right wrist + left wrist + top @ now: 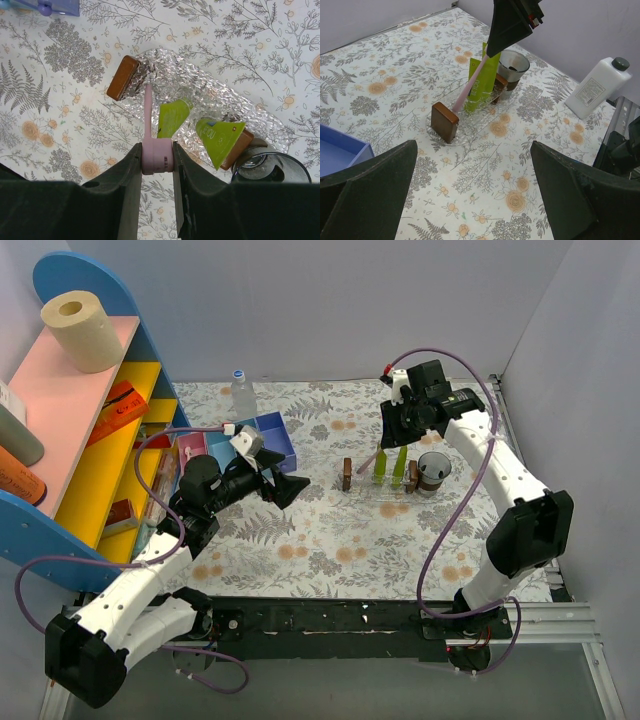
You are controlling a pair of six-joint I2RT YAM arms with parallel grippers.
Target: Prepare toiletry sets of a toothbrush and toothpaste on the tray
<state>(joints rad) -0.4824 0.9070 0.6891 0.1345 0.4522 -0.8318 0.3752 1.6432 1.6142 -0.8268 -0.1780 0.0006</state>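
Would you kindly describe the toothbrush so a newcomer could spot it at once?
The floral table carries a clear tray beside a dark cup. Over it, the right gripper pinches the toothbrush. It alone is thin and pink, unlike the yellow-green toothpaste tubes and brown blocks.

The worktop (330,540) in front of me is covered by a white cloth printed with grey ferns and orange flowers. A plain, pale lavender-grey back wall (330,310) rises from its far edge, and a right wall (590,360) of the same shade closes off that side. On my left stands a shelf unit (100,470) with rounded blue side panels, a pink upper shelf and yellow ones below. Along the near edge runs a black base plate (330,620) on a silvery metal rail (560,618). The light is soft and even, and shadows are faint.
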